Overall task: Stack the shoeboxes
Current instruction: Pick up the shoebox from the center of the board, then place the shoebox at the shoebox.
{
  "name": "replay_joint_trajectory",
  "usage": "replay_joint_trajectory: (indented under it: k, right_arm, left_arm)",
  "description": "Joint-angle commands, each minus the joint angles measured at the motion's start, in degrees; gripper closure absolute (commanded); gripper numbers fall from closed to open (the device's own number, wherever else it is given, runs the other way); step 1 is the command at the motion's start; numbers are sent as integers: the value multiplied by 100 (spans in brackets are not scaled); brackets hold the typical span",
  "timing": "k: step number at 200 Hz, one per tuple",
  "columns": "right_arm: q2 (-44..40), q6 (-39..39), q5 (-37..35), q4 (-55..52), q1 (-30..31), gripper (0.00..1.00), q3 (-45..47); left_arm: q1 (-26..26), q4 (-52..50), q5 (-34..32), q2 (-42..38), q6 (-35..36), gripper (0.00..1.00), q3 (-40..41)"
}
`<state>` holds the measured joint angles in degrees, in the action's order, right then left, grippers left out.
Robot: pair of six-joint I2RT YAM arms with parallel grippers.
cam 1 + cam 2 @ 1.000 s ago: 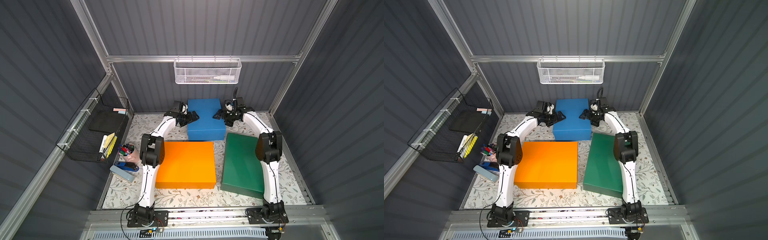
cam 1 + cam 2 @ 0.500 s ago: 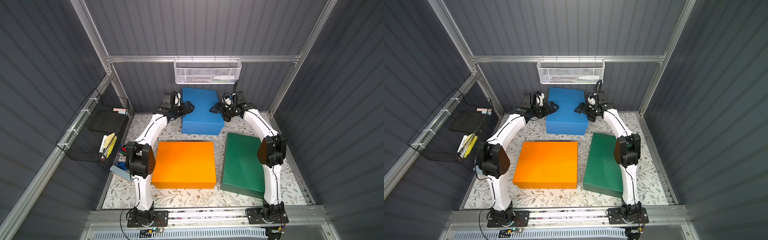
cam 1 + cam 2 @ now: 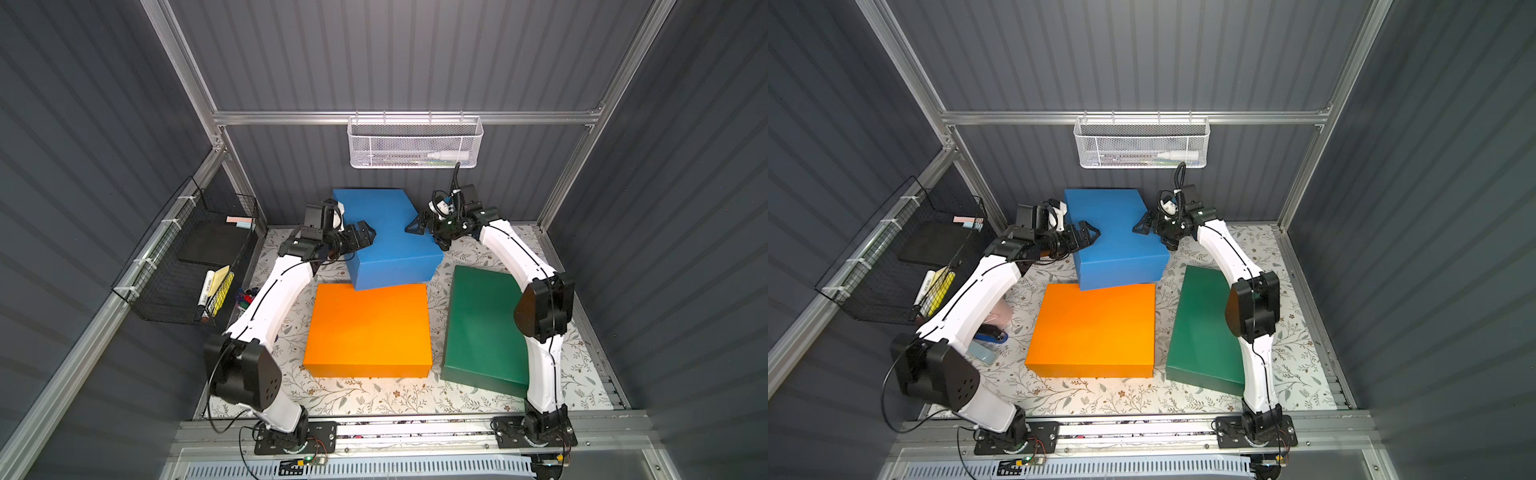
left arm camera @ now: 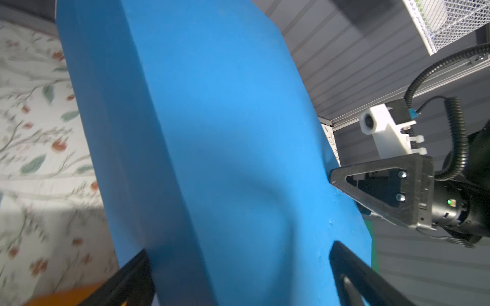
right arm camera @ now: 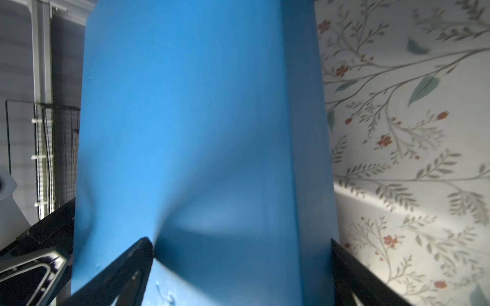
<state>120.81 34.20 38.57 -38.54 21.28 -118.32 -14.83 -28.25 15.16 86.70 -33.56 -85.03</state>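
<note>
The blue shoebox (image 3: 386,245) (image 3: 1113,241) hangs above the mat at the back, and its near edge overlaps the far edge of the orange shoebox (image 3: 370,328) (image 3: 1096,328). My left gripper (image 3: 365,237) (image 4: 238,254) presses against its left side, fully open. On the opposite side my right gripper (image 3: 415,226) (image 5: 240,242) presses the same way, and the lid is dented there. The dark green shoebox (image 3: 482,328) (image 3: 1204,332) lies flat on the right, partly behind my right arm.
A black wire basket (image 3: 187,257) hangs on the left wall and a white mesh basket (image 3: 415,143) on the back wall. A pen cup (image 3: 245,297) and a light-blue stapler (image 3: 984,353) sit by the left arm. Floral mat (image 3: 374,395) covers the floor.
Both arms have lifted the blue shoebox off the mat and carried it toward the front, over the orange shoebox's far edge. The left elbow has swung down toward the front.
</note>
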Motion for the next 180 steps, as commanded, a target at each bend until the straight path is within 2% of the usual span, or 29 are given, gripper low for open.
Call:
replay_joint_trajectory:
  k: [1, 46, 88, 138, 180]
  right_arm:
    - [-570, -51, 910, 561, 523, 1, 359]
    - [-933, -472, 1061, 372, 738, 1, 714]
    - [-881, -916, 1398, 108, 781, 1, 972]
    - [-870, -1495, 1373, -113, 782, 1, 1197]
    - [-564, -2096, 1435, -529, 798, 1, 765]
  left_arm:
    - [-567, 105, 461, -796, -527, 0, 344]
    - [-1303, -34, -212, -2180, -1431, 0, 1376]
    - [-1882, -254, -642, -2963, -2052, 0, 2192]
    - [-1940, -1403, -1061, -3541, -2291, 0, 2154]
    - [-1945, -2190, -1352, -3666, -2232, 0, 2070]
